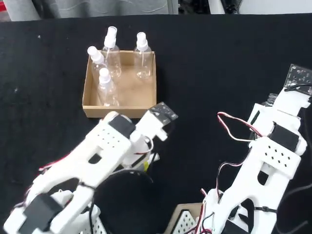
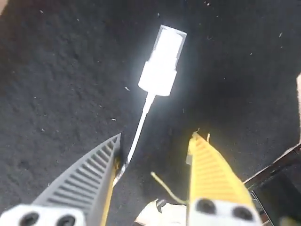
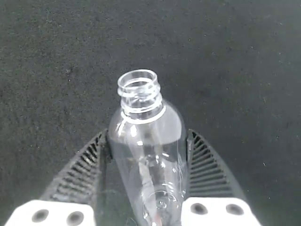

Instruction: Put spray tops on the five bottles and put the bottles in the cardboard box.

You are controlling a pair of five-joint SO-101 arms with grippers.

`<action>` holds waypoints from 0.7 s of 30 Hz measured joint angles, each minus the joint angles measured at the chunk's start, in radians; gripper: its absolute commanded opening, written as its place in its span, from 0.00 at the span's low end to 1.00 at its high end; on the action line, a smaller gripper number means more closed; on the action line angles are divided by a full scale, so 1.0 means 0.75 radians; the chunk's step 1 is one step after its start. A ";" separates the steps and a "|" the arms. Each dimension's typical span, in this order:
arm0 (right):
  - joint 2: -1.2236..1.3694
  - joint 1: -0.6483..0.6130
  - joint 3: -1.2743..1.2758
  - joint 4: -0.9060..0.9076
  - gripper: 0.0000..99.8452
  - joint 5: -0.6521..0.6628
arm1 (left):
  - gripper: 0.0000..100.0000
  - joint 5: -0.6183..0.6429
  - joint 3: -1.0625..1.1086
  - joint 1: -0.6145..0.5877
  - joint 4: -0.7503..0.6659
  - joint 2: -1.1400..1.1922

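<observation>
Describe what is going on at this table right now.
The right gripper is shut on a clear plastic bottle with an open neck. The left gripper hangs open over a white spray top lying on the black table, with its thin tube between the jaws. Four capped clear bottles stand in the brown cardboard box. One bottle is not yet done.

bright, even light falls from above on the black table point(image 1: 219, 58). the spray top point(image 2: 161, 61) burns out to flat white glare, detail lost; the table around it stays dim. small highlights ring the neck of the bottle point(image 3: 146, 136).
</observation>
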 measured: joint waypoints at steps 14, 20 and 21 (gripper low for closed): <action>0.000 0.000 0.000 0.000 0.10 0.000 | 0.20 0.000 -0.256 0.000 -0.006 0.344; 0.000 0.000 0.000 0.000 0.10 0.000 | 0.20 0.002 -0.268 0.063 -0.043 0.456; 0.000 0.000 0.000 0.000 0.10 0.000 | 0.20 0.002 -0.268 0.076 -0.053 0.471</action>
